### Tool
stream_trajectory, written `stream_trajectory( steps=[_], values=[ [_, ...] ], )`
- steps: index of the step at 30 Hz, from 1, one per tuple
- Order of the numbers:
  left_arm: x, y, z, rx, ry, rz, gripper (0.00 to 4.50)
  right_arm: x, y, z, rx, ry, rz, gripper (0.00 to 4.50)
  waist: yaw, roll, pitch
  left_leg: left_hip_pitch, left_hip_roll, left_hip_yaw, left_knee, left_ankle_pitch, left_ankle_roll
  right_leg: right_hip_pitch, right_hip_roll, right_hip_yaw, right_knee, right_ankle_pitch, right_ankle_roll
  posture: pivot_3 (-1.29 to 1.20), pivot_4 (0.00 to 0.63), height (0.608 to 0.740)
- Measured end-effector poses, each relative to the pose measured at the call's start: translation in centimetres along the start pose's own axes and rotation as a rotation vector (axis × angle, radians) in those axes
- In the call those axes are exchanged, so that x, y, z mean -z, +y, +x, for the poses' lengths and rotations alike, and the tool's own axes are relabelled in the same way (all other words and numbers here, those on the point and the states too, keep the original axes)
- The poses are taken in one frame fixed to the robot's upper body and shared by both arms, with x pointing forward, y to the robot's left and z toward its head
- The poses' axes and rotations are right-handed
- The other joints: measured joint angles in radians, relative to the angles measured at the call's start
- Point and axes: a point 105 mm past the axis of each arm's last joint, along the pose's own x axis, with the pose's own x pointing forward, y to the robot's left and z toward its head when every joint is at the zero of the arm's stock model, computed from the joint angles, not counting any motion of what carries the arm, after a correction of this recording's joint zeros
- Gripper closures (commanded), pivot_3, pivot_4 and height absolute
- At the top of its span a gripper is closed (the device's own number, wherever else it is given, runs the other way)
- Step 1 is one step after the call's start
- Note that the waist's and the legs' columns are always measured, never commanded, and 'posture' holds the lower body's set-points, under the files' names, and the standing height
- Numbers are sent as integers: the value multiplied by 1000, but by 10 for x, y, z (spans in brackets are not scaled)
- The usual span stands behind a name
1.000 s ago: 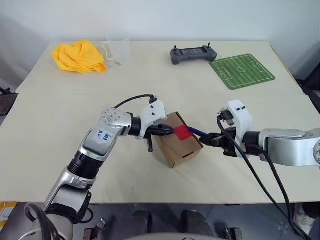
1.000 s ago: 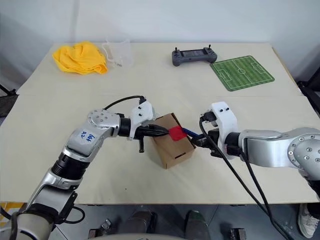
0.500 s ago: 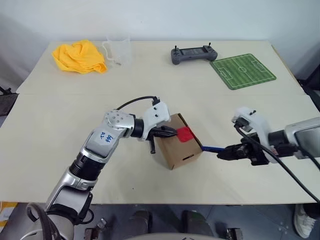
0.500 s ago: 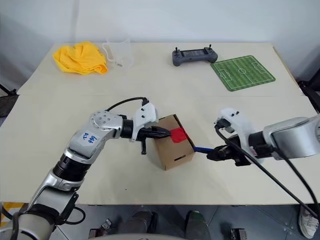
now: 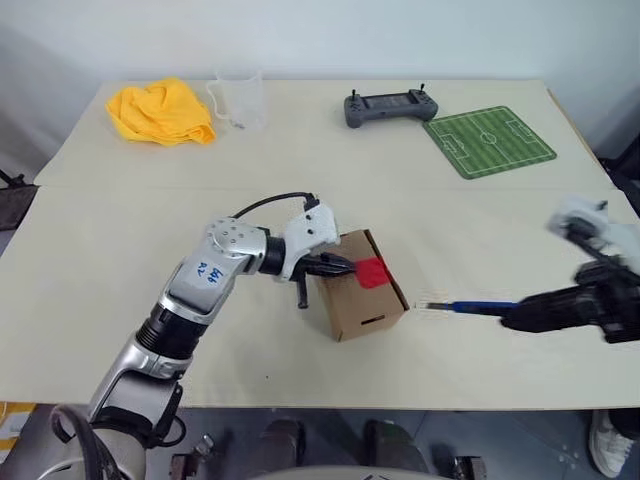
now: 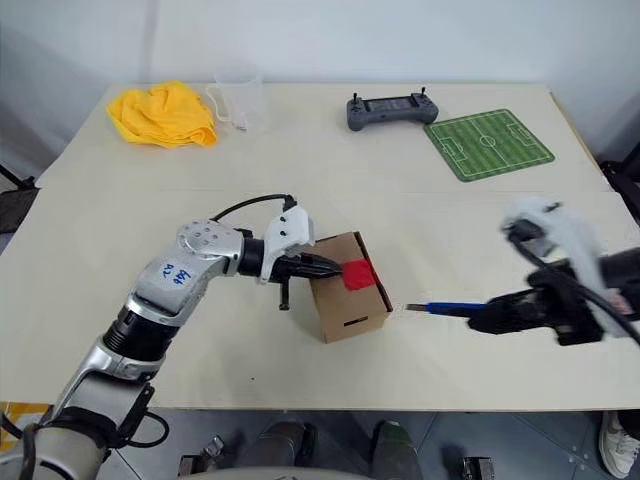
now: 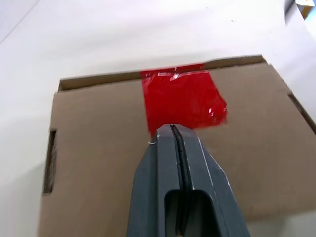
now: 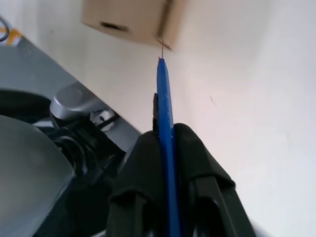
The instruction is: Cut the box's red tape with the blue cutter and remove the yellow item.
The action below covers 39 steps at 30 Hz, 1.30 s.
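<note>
Right tool [image 6: 500, 318] clamps the blue cutter [image 6: 452, 308], its tip apart from the box [image 6: 345, 300].

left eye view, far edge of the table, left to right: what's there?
Yellow cloth → clear cup → grey controller → green pitch mat.

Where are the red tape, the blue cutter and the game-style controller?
red tape [image 7: 182, 101], left wrist view, middle of the patch
blue cutter [image 6: 455, 308], right eye view, mid-shaft
black controller [image 5: 389, 106], left eye view, centre of its body
</note>
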Motion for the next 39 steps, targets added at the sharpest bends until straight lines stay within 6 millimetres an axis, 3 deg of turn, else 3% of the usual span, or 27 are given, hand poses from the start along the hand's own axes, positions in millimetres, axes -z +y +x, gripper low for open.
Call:
stream_trajectory(
  steps=[4,5,7,9,11,16,17,20,24,27,30,33,39],
  values=[
    [3,2,-8,18,-21,-12,4500,-15,-20,7,57,-113,16,4402,-7,0,0,1,0,3,2,0,0,-1,0,1,1,0,0,0,150,740],
    [4,1,-15,31,-45,-23,4500,-29,-37,19,64,-237,9,4402,-10,-9,-3,1,2,3,2,0,-1,0,0,2,3,1,-1,0,150,740],
    [-1,-2,-22,59,-99,-25,4500,-33,-72,37,112,-427,59,4402,-2,-13,-3,0,1,2,3,2,-1,-2,2,0,5,3,-2,0,150,740],
    [2,-6,-38,74,-148,-41,4500,-14,-108,53,211,-533,108,4402,17,-5,-3,0,-2,1,3,2,-1,-4,0,1,8,3,-2,0,150,740],
    [7,-5,-51,52,-178,-54,4500,5,-132,62,306,-555,83,4402,27,2,-3,-2,-4,2,3,2,0,-8,0,2,11,3,-2,0,150,740],
    [17,-6,-67,-2,-201,-62,4500,16,-160,69,406,-636,-57,4402,3,3,-3,0,-2,4,3,2,0,-5,1,3,10,3,-1,0,150,740],
    [20,-7,-68,-10,-194,-69,4500,21,-162,75,394,-631,-47,4052,-3,3,-3,0,-2,4,3,2,0,-4,1,3,9,3,-1,0,150,740],
    [32,-12,-70,-33,-176,-102,4500,32,-163,90,361,-596,-47,3148,-9,3,-3,1,-2,5,4,3,-1,-4,1,4,10,3,-1,0,150,740],
    [42,-17,-70,-82,-165,-139,4500,40,-155,82,297,-597,-136,1751,-6,4,-3,3,-1,5,4,4,-1,-4,2,4,10,3,-1,0,150,740],
    [56,-20,-73,-140,-151,-186,4500,28,-148,50,289,-708,-220,1751,-4,4,-3,4,-1,6,4,4,-1,-3,2,6,9,4,0,0,150,740],
    [67,-24,-72,-172,-136,-226,4500,13,-119,38,165,-749,-322,1751,-3,4,-3,8,0,6,2,4,-1,2,2,6,7,4,-1,0,150,740],
    [74,-26,-71,-199,-129,-253,4500,8,-99,53,77,-700,-384,2377,-3,3,-3,12,0,6,2,4,-1,4,2,6,6,3,-1,0,150,740],
    [71,-23,-38,-233,-150,-273,4500,-20,-82,149,79,-639,-514,4454,-3,0,-4,14,-1,9,1,4,-2,2,2,9,9,3,-1,0,150,740]
  ],
)
